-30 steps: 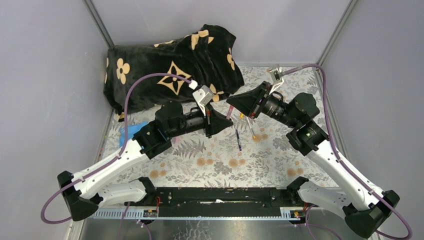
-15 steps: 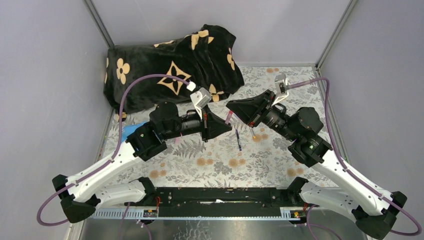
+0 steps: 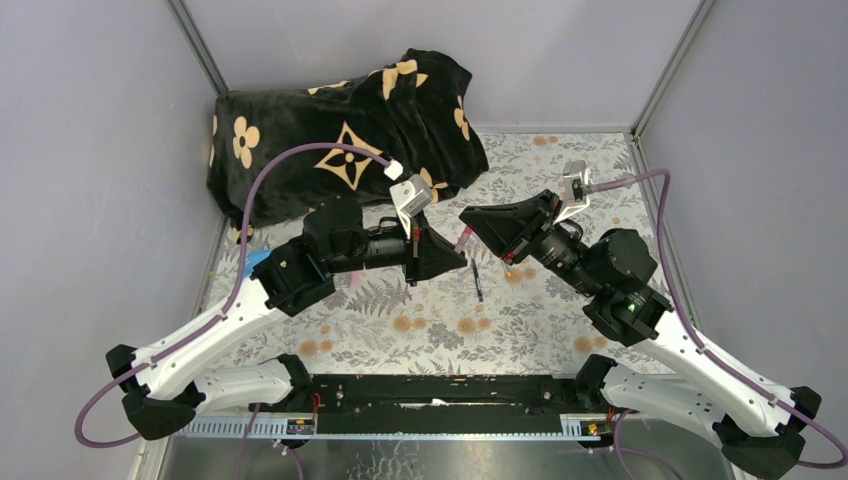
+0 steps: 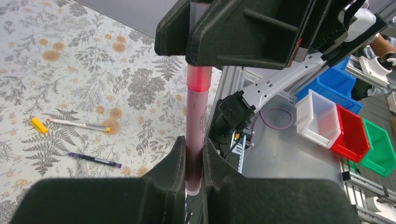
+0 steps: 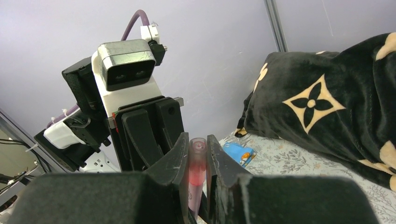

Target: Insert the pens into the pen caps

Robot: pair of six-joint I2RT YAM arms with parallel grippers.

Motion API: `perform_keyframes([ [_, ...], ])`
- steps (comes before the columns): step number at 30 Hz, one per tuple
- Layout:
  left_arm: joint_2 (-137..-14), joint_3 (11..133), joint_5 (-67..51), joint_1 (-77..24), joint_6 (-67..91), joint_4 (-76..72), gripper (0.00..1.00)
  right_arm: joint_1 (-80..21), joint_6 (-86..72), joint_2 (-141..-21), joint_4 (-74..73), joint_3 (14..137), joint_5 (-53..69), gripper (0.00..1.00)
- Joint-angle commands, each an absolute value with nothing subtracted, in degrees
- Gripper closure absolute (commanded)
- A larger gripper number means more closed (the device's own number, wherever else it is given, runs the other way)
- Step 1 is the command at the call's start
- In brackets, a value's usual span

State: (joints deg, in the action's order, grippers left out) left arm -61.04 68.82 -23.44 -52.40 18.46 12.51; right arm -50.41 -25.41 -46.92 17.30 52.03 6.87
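Floral desk; my left hand clenched on pink pen, right hand gripping pink cap; push coaxially, slowly.

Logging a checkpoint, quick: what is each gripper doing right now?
Left gripper: closed, holding the pink pen.
Right gripper: closed, holding the pink cap.

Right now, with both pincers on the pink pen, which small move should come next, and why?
Likely ease the right pincer slightly along the pen's axis toward the left pincer. The left grips the pink pen, the right its pink cap, in line in mid-air; full seating is not visible.
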Motion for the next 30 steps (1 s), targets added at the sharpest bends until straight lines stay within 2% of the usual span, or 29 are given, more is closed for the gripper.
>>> perform_keyframes([
  [1,-59.58,77.99,-17.88,-51.41,18.72,-12.74,1.00,-54.86,-23.38,-48.68,-6.57,44.11,16.73,1.00],
  [17,-60.06,79.06,-18.07,-51.42,18.90,-13.69,1.00,-68.06,-27.82,-48.55,-4.24,35.10,8.41,1.00],
  [30,-58.73,77.99,-17.41,-51.35,18.74,-14.11,1.00,-71.41,-27.70,-50.63,-3.88,32.06,11.79,1.00],
])
